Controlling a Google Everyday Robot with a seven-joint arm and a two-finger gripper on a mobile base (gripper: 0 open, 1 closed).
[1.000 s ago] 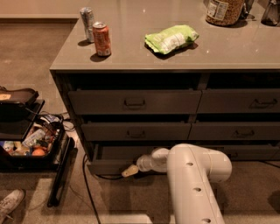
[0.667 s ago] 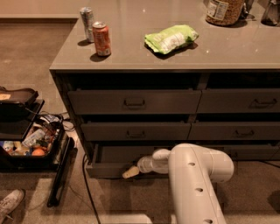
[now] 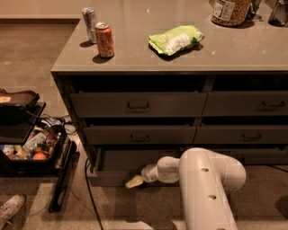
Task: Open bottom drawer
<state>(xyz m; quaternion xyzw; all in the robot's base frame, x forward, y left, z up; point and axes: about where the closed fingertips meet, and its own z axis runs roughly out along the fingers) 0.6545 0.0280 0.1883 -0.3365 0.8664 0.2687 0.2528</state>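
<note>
The robot's white arm (image 3: 207,193) fills the near right of the view, bending down and left toward the foot of the cabinet. At its end the gripper (image 3: 135,181) sits low against the front of the bottom drawer (image 3: 108,179), about where the handle would be. Its pale tip covers that spot, and I cannot tell whether it is clamped or loose.

The bottom drawer is the lowest of the left stack. It stands partly out from the cabinet, with its front forward of the drawers above and a dark strip of its inside showing behind the front edge.

On the floor near the bottom left corner lies a white shoe (image 3: 11,209), and beyond it an open black case (image 3: 27,164) holds small odds and ends.

Above the bottom drawer, the middle drawer (image 3: 112,134) and the top drawer (image 3: 103,104) sit flush.

On the countertop (image 3: 135,58), a red can (image 3: 104,40) stands near the left edge, with a silver can (image 3: 89,19) just behind it. A green bag (image 3: 175,39) lies around the middle, and a jar (image 3: 230,10) stands at the far edge toward the right corner.
</note>
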